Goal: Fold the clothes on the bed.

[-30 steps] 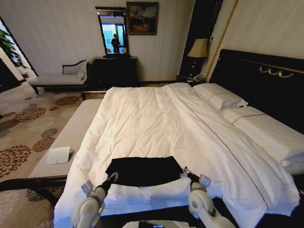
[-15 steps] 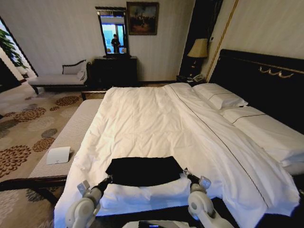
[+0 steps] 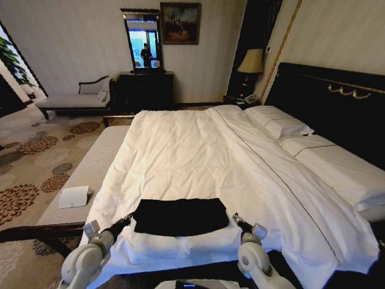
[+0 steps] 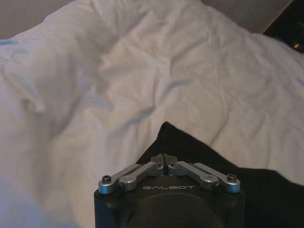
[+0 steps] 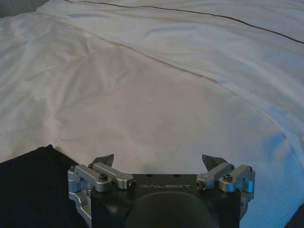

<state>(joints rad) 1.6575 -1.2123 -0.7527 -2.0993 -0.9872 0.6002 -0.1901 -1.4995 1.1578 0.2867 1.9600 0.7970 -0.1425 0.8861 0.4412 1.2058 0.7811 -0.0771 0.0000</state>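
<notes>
Lying folded on the bed (image 3: pixel 180 150): black shirt (image 3: pixel 180 217). Pinching its corner, closed: left gripper (image 4: pixel 164 159); hovering beside it, spread wide, holding nothing: right gripper (image 5: pixel 161 164).

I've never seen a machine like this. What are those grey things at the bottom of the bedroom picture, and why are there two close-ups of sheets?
Those grey things are a wheeled robot's two arms, seen from a camera on its head. Each ends in a grasping tool. The close-ups come from cameras on the wrists. On the white bed lies a folded black T-shirt. The left tool is shut, its tip at the shirt's corner; whether it pinches cloth, I cannot tell. The right tool is open, beside the shirt's other end, holding nothing. Pillows lie by the headboard.
</notes>
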